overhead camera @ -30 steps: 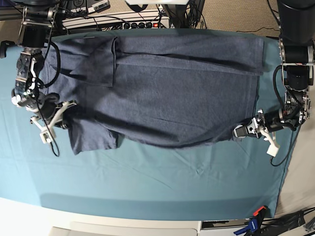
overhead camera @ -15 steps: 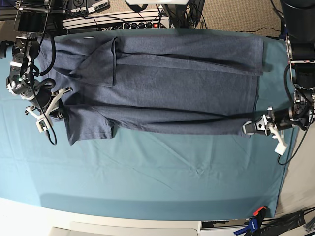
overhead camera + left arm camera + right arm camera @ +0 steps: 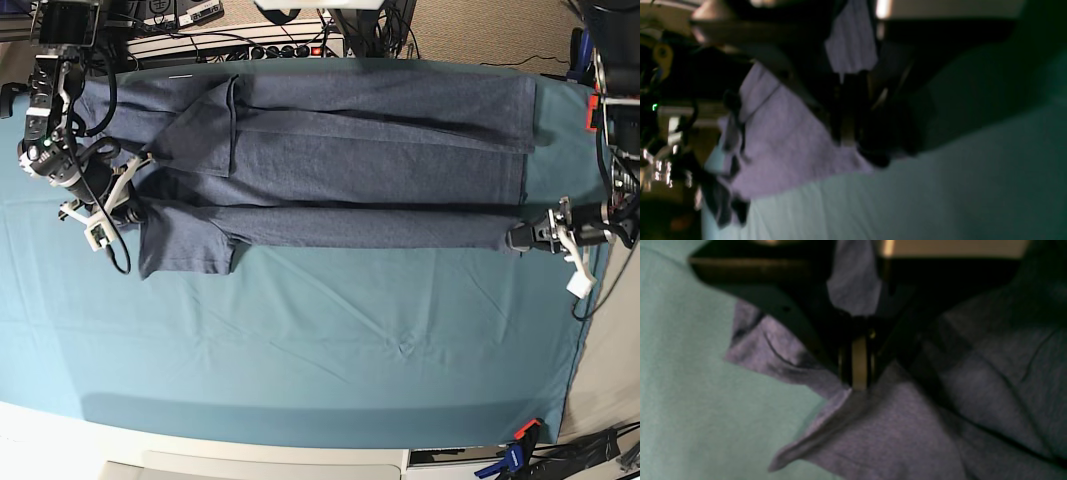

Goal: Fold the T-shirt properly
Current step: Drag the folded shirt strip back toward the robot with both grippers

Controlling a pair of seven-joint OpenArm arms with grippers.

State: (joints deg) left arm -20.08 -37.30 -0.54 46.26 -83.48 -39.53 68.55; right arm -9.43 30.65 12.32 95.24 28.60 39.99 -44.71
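The T-shirt [image 3: 330, 160] lies spread across the table [image 3: 300, 360], w/ its near edge picked up. The left claw [image 3: 522, 238] is clenched on the hem corner & the right claw [image 3: 128, 212] is clenched on the edge by the sleeve. To fold well: move both claws together, keep the edge tight & straight, lay it even on the far edge.

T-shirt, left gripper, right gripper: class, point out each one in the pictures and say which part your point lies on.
T-shirt [image 3: 350, 165]: base view, middle of the body panel.
left gripper [image 3: 522, 238]: base view, tips shut on the T-shirt's corner.
right gripper [image 3: 857, 378]: right wrist view, closed tips pinching the fabric.
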